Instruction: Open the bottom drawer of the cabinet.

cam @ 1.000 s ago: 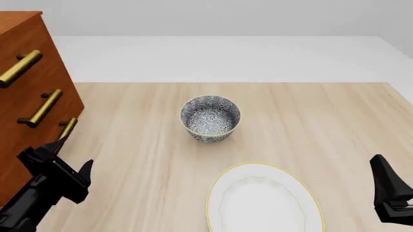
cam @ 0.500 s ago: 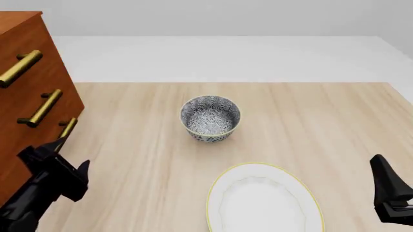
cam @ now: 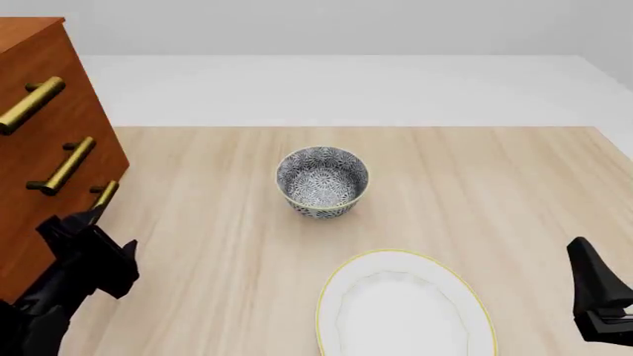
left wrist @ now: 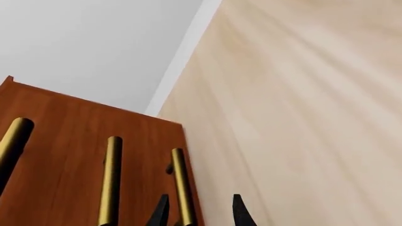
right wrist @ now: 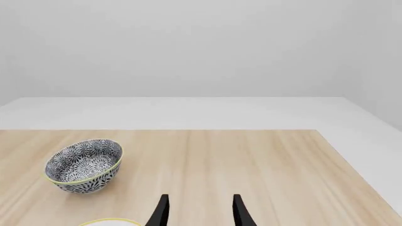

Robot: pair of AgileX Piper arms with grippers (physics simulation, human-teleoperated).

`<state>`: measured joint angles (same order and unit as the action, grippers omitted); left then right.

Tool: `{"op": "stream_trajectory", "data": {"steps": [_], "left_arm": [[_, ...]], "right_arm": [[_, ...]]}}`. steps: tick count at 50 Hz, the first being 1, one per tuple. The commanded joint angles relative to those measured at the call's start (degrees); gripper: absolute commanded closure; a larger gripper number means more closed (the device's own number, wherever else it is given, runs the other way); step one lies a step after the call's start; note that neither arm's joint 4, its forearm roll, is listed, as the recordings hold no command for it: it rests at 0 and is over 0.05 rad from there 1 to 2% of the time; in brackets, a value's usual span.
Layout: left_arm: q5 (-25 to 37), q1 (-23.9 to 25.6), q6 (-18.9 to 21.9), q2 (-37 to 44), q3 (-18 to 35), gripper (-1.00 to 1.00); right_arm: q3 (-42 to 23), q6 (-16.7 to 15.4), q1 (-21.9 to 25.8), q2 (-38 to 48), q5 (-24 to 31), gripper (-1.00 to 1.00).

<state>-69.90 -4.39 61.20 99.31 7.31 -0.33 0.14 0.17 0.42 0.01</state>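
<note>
I am lining the left gripper (left wrist: 196, 212) up on the bottom drawer (cam: 44, 245) handle (left wrist: 181, 186), jaws released and straddling the bar. Next I judge they need clenching before pulling. The right gripper (right wrist: 197, 212) is idling with jaws released.

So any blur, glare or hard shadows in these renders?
Front view: sharp and evenly lit, with a faint shadow under the bowl. Left wrist view: crisp, soft sheen on the brass handles. Right wrist view: flat light, no glare.

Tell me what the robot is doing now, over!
Left end effector open at bottom drawer handle. Right end effector open, idle. Drawer shut. Nothing blocking.
</note>
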Motion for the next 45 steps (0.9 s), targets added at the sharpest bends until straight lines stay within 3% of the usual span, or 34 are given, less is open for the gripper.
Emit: {"op": "stream_trajectory", "data": {"steps": [1, 45], "left_arm": [[0.0, -1.94, 0.95, 1.95, 1.93, -1.0], [0.0, -6.18, 2.53, 13.31, 10.31, -1.0]], "right_arm": [[0.0, 0.0, -0.01, 0.0, 0.0, -1.0], [0.0, 0.0, 0.0, 0.0, 0.0, -1.0]]}}
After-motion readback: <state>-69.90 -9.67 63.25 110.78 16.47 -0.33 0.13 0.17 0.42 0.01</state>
